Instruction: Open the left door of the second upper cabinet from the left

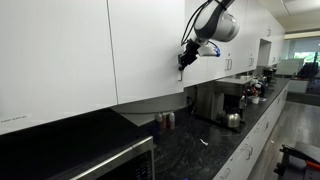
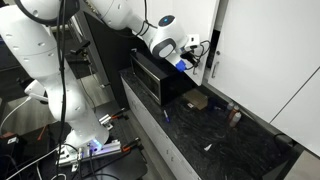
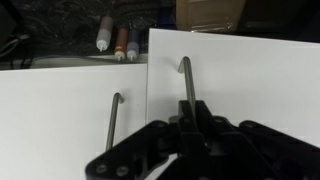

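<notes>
Holding the handle of the left door in the clamped-shut gripper, we see that door slightly ajar from the 2nd upper cabinet; we judge most of the swing remains.

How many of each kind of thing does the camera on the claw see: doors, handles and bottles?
White doors: 2
Silver handles: 2
Bottles: 3
Total: 7
</notes>
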{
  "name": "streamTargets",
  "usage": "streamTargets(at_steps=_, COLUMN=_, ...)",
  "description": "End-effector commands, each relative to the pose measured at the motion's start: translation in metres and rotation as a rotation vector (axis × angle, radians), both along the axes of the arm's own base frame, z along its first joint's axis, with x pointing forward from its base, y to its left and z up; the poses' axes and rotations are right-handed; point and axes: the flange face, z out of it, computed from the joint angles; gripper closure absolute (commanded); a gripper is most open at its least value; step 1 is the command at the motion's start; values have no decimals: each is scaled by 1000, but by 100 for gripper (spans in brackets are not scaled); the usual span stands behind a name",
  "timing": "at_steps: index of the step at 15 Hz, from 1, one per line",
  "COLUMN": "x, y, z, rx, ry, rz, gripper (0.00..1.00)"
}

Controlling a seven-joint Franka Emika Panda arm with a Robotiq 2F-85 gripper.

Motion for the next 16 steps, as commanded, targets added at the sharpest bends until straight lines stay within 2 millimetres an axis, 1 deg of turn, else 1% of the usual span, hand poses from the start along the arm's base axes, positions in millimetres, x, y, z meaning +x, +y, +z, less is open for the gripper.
streamTargets(at_steps=1, x=-31, y=-28, z=12, rx=-6, ry=15, rz=-36, gripper=97)
streamTargets(at_steps=6, x=-48, y=-27, z=12, rx=-9, ry=23, rz=-75, gripper=97)
streamTargets(at_steps=10, x=-63, y=-17, z=16, rx=-32, ry=16, rz=-130, gripper=97)
streamTargets(at_steps=13, x=-76, y=-2, z=21, rx=-54, ry=7, rz=-176, gripper=97)
streamTargets(at_steps=16, x=-94, y=18, z=22, rx=-80, ry=5, rz=-204, gripper=97)
